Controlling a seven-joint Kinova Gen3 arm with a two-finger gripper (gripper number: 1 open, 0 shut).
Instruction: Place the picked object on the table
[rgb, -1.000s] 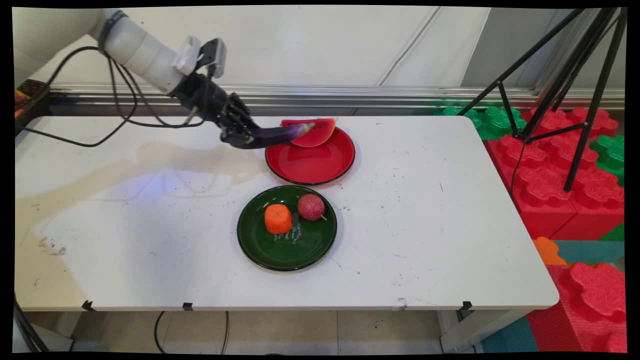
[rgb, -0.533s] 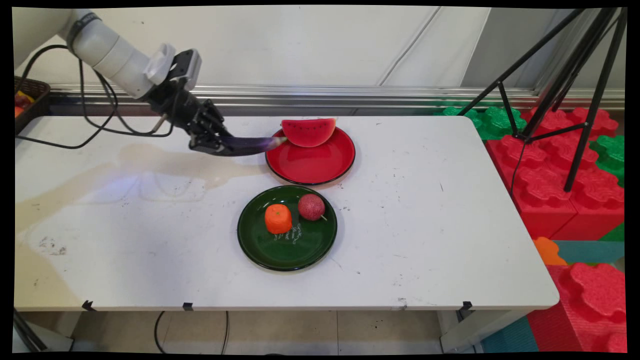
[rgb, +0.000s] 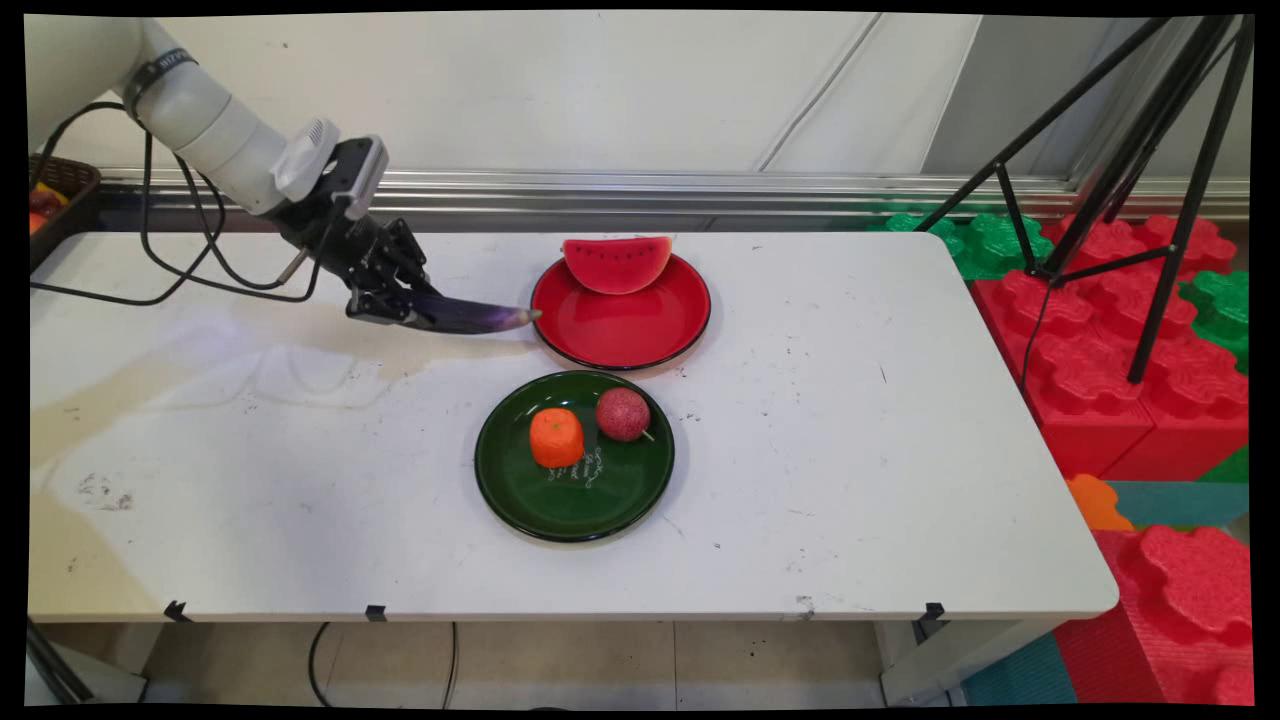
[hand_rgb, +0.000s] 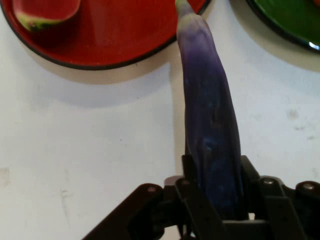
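Observation:
My gripper (rgb: 400, 302) is shut on a long purple eggplant (rgb: 470, 316), held low over the table left of the red plate (rgb: 640, 335). In the hand view the eggplant (hand_rgb: 210, 120) runs up from between the black fingers (hand_rgb: 190, 197), and its pale tip reaches just over the rim of the red plate (hand_rgb: 115, 45). A watermelon slice (rgb: 616, 263) rests on the far side of that plate; the same watermelon slice (hand_rgb: 44, 11) shows at the hand view's top left.
A green plate (rgb: 600, 500) nearer the front holds a mandarin orange and a dark red round fruit (rgb: 622, 413). A basket (rgb: 55, 195) sits at the table's far left. A black tripod (rgb: 1150, 180) and red and green foam blocks (rgb: 1130, 380) stand right of the table.
The gripper has carried the eggplant left and toward the near side, away from the watermelon slice, and lower; its tip has gone from over the plate's far part to the plate's left rim.

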